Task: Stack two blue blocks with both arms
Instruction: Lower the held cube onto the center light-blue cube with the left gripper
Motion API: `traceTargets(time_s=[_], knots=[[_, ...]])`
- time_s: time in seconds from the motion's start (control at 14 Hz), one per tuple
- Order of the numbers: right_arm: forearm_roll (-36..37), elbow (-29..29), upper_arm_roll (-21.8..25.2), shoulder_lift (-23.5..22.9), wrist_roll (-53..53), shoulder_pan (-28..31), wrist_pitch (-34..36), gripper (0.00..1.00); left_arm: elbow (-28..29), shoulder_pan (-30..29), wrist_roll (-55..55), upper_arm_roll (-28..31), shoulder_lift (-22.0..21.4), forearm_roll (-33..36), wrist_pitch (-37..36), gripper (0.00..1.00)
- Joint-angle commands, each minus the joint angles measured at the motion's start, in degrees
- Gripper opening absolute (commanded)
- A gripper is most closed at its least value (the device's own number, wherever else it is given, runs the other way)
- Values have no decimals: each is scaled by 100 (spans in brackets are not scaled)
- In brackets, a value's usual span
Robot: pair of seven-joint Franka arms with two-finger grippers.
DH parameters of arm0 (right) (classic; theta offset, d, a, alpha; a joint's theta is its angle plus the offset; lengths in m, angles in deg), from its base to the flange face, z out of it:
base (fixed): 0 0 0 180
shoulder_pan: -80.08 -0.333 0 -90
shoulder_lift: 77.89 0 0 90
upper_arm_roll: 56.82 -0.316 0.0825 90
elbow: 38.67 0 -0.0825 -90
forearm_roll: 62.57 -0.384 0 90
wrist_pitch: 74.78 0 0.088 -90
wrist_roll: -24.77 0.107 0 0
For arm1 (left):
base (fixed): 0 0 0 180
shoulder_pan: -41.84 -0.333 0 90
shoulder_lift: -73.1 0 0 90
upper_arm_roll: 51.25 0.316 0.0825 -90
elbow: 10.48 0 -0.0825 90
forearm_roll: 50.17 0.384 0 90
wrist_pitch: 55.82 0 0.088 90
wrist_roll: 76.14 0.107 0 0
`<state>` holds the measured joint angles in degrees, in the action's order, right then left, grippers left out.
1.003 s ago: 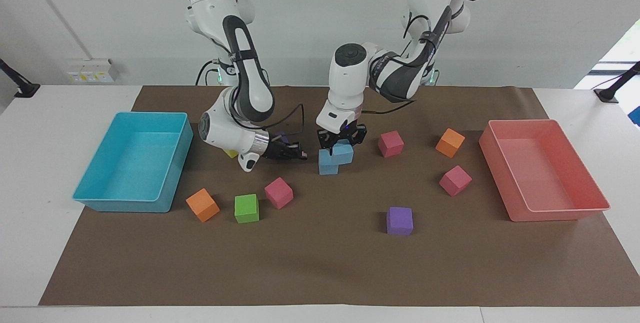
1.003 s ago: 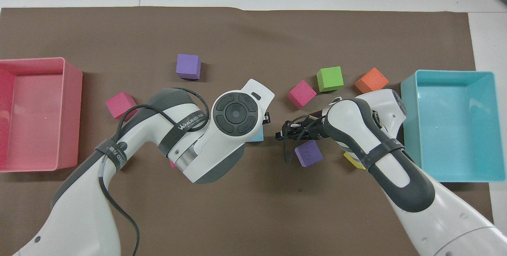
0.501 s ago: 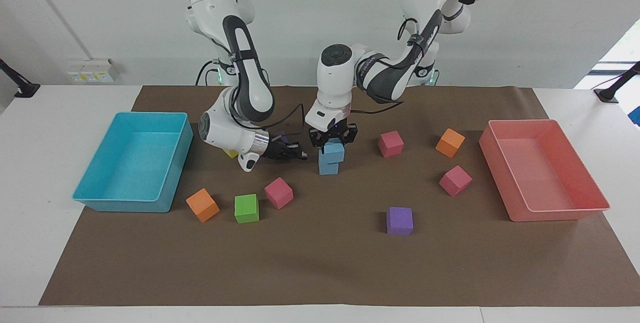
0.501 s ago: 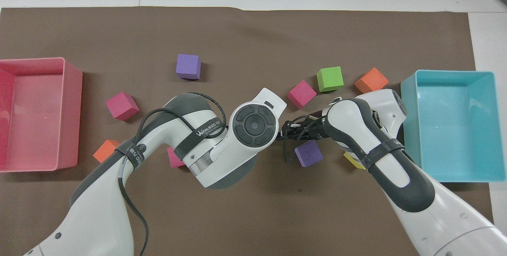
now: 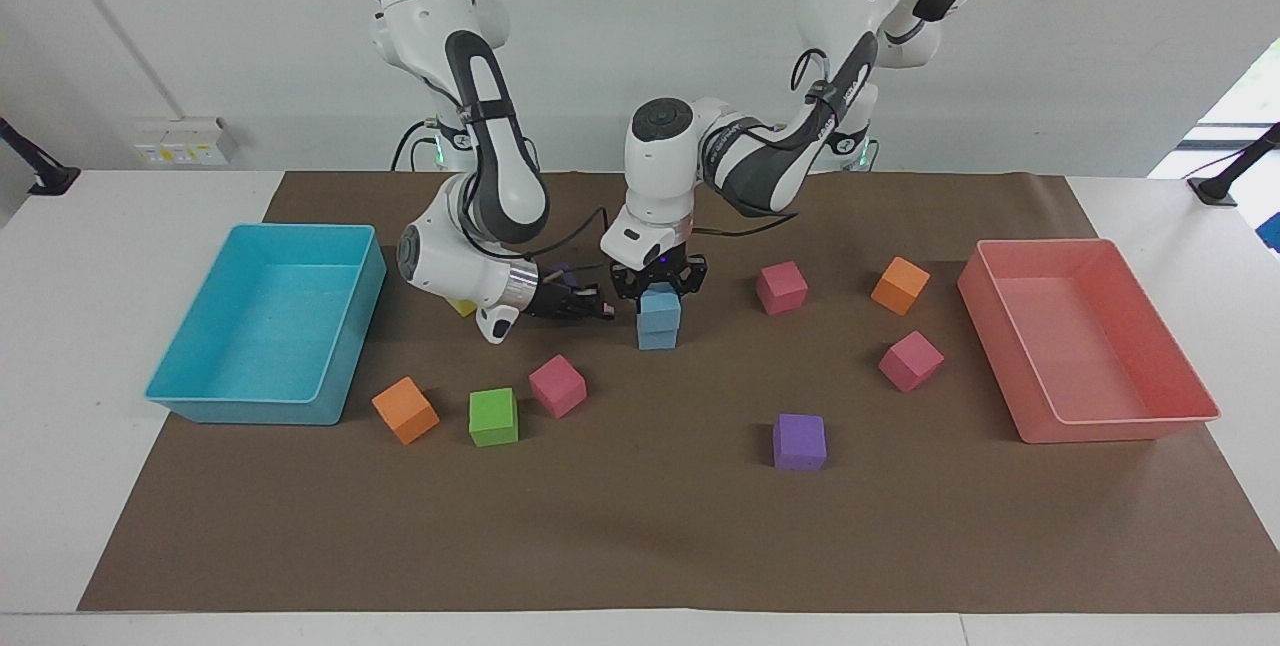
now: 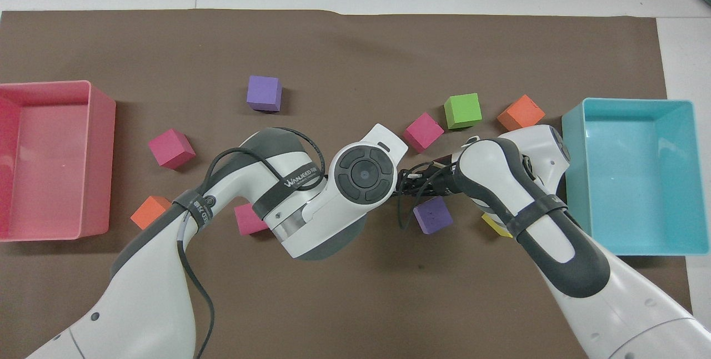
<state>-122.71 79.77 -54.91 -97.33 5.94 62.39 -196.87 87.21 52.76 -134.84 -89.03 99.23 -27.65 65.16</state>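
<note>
Nearly stacked

My left hand (image 5: 659, 288) grips the upper blue block (image 5: 660, 304) by its side faces, over the lower blue block (image 5: 657, 334) mid-counter. Light, squashy foam: hold gently. My right hand (image 5: 590, 307) waits beside; its opening I cannot tell

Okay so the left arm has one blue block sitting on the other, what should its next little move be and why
Probably open the left gripper and lift straight up. In the facing view the upper blue block sits squarely on the lower blue block, edges about lined up, with the fingers around it. The right gripper waits beside the stack.
</note>
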Motion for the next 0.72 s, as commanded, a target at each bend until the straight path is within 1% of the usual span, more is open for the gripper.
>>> traceTargets(time_s=[0.0,0.64], knots=[[-235,100,-24,89,-147,37,10,0,-127,51,-97,-10,112,130,23,0],[-235,109,-24,98,-138,37,1,0,-47,42,-36,-72,94,121,-12,0]])
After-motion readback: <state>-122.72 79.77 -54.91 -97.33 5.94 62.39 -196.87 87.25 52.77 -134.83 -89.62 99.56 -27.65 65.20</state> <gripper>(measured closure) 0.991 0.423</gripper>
